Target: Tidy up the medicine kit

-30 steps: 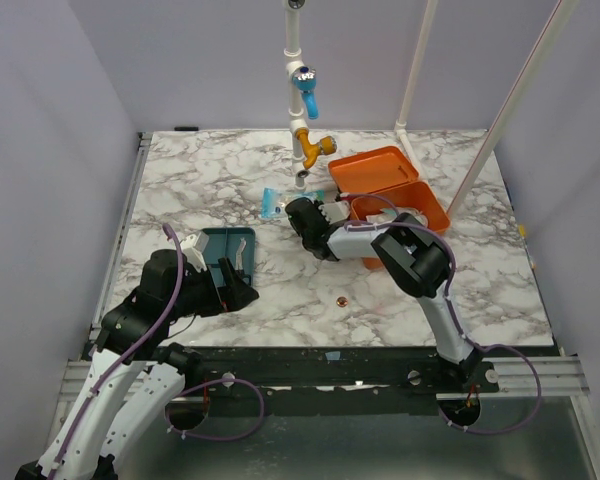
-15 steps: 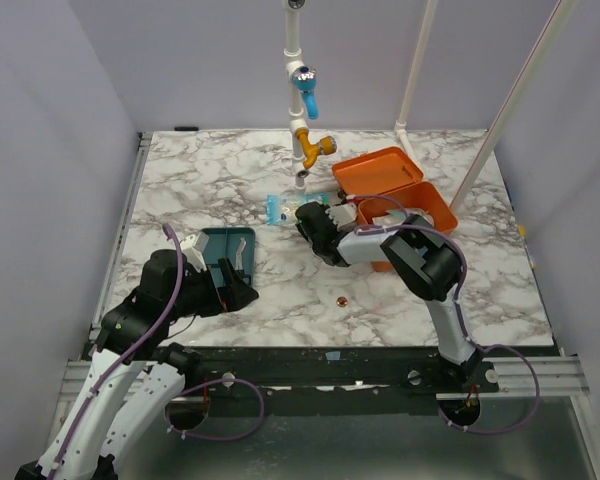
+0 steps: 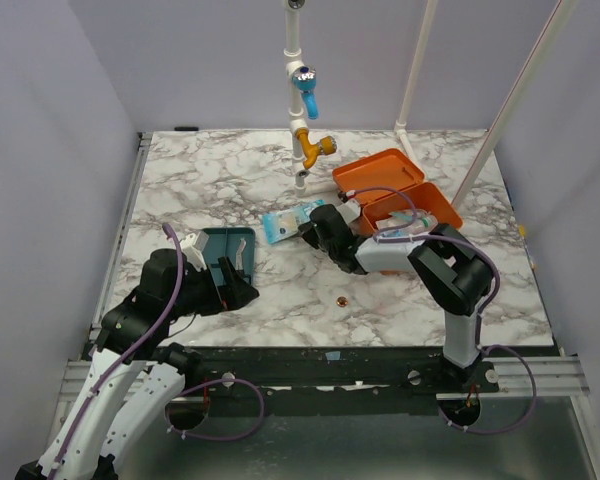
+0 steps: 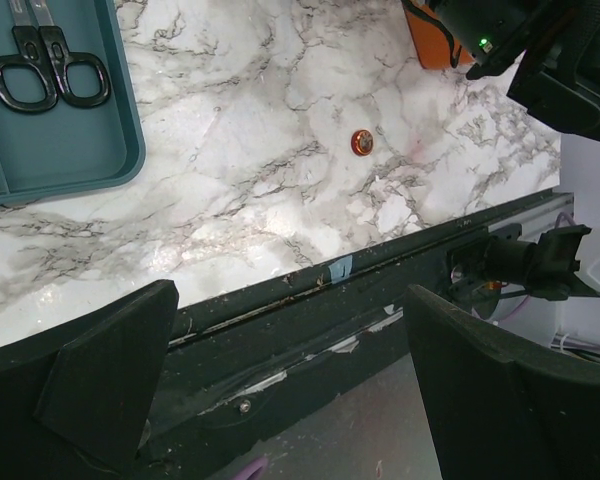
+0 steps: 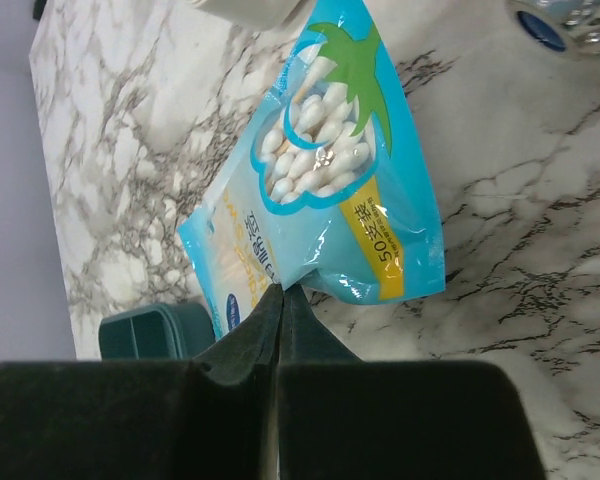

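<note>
The right arm rises from its base at the near edge, folds at the elbow and reaches left across the middle of the white marble-patterned table (image 3: 210, 170). Its right end effector (image 5: 280, 298) is clamped on the lower edge of a light-blue plastic packet of cotton swabs (image 5: 320, 190). Whether the packet touches the table cannot be told. The orange rectangular plastic medicine kit (image 3: 380, 170) lies open toward the far-right corner, lid tilted back toward the far edge. The right arm's wrist links cross in front of the kit, and the packet sits just left of it. The left arm is folded low near the near-left corner, and its left end effector (image 4: 290, 295) hangs over the near edge with the fingers spread wide and nothing between them. Just beyond it, a shallow teal plastic tray (image 3: 242, 238) holds black-handled scissors (image 4: 45, 75). A small round orange disc (image 3: 341, 299) lies alone on bare marble between the two arms. Open marble runs along the near edge there and across the far-left corner.
</note>
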Controlling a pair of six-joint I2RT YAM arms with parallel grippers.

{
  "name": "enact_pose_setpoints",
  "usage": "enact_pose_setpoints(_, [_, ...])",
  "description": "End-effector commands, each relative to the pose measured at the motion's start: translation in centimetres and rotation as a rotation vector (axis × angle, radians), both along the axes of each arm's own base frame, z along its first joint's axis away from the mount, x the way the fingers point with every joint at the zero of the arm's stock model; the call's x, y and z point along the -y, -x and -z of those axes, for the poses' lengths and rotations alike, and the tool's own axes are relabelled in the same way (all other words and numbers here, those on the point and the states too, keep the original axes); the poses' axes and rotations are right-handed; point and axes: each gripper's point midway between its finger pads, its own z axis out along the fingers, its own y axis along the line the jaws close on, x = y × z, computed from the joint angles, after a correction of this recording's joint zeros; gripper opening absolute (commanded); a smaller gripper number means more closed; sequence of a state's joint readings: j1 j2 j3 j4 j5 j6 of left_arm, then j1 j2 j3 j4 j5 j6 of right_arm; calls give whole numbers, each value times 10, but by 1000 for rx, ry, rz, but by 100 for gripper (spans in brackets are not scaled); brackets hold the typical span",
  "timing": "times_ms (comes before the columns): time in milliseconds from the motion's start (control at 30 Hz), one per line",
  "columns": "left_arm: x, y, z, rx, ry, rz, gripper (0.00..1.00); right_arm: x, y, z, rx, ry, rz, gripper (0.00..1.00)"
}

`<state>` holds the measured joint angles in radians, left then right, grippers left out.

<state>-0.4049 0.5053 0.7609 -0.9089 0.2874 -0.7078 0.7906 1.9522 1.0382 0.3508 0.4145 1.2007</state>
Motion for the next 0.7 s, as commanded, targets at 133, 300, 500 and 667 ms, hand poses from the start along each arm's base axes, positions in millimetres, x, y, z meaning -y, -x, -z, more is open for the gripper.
enact_pose_setpoints(133, [-4, -4, -17, 52, 4, -30, 98, -18, 24, -35, 57, 54, -267, 1])
enact_pose_setpoints(300, [-5, -5, -19, 58, 3, -35, 99, -10, 40, -68, 99, 126, -369, 1])
enact_pose_setpoints(500, [-4, -8, -24, 71, 6, -36, 99, 25, 62, -101, 107, 188, -346, 1])
enact_pose_setpoints(667, [-2, -12, -25, 74, 10, -36, 98, 69, 82, -122, 106, 235, -264, 1])
